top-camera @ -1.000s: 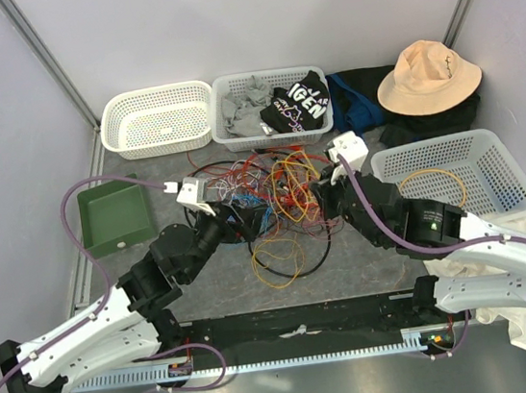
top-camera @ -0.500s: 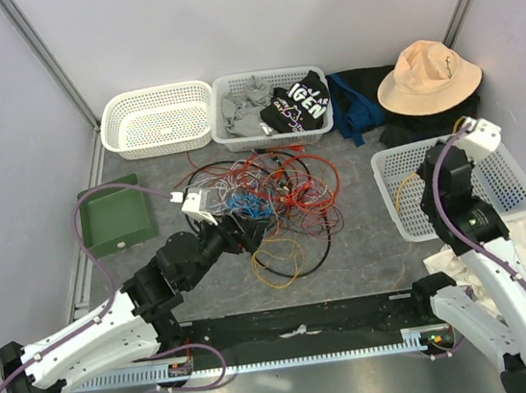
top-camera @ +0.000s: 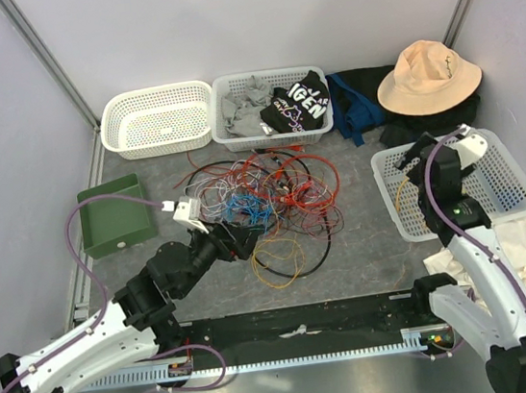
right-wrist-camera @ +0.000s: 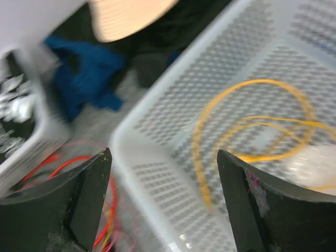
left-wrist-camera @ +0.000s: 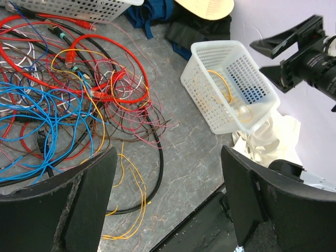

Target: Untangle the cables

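Grey tabletop [top-camera: 366, 241] holds tangled cables [top-camera: 264, 201], between pale walls [top-camera: 268, 12].

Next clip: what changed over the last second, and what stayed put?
The right gripper left the tangle of cables, swung right over the right-hand basket and opened. A yellow cable lies in the basket beneath it. The left gripper stayed open at the tangle's left edge, shifting only slightly. The tangle has lost most of the yellow loops over its middle.
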{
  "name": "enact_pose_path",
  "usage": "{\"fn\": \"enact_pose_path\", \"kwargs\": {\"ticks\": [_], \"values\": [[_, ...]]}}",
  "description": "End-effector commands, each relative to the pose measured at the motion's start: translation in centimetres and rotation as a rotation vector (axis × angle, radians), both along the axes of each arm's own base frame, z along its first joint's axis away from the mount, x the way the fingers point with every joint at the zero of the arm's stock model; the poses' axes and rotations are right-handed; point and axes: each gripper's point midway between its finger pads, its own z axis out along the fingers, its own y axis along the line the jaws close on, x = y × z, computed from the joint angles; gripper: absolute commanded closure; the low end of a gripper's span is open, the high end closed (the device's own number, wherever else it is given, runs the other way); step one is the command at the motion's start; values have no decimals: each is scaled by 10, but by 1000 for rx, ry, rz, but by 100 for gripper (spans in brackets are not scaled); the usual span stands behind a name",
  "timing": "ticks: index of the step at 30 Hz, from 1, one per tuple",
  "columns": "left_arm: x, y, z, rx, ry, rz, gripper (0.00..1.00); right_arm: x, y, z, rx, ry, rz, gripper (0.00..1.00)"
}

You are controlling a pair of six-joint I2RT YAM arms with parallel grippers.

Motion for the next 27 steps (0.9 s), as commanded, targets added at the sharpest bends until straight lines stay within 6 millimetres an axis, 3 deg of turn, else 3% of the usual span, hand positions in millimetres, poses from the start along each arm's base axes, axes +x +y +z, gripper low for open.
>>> {"fn": "enact_pose_path", "kwargs": {"ticks": [1, 2, 4, 5, 7, 8, 10, 11, 14, 17, 20, 22, 27], "values": [[4, -1, -1, 0, 13, 26, 13, 27, 88, 19, 104, -114, 391, 14], [5, -3, -5, 9, 22, 25, 13, 24, 126, 15, 111, -115, 517, 14], [5, -4, -7, 14, 31, 21, 13, 19, 165, -7, 76, -53, 645, 15], [5, -5, -10, 19, 42, 22, 13, 6, 201, -17, 66, -31, 755, 15], [4, -5, -16, 25, 59, 22, 14, -5, 230, -46, 22, 46, 835, 15], [3, -3, -18, 27, 69, 25, 14, -20, 255, -58, 10, 62, 914, 15], [2, -2, -23, 34, 83, 27, 14, -36, 278, -82, -14, 108, 990, 15], [1, 0, -24, 32, 92, 32, 14, -54, 303, -84, -13, 84, 1071, 16], [0, 7, -30, 41, 110, 52, 15, -86, 340, -98, -46, 80, 1189, 16], [-1, 17, -30, 42, 115, 79, 15, -105, 368, -108, -53, 76, 1267, 15], [-2, 27, -29, 34, 114, 106, 15, -109, 381, -119, -61, 81, 1292, 14], [-3, 34, -30, 34, 113, 124, 15, -104, 382, -124, -81, 83, 1270, 14], [-5, 40, -35, 25, 124, 139, 16, -69, 374, -114, -93, 32, 1139, 13]]}}
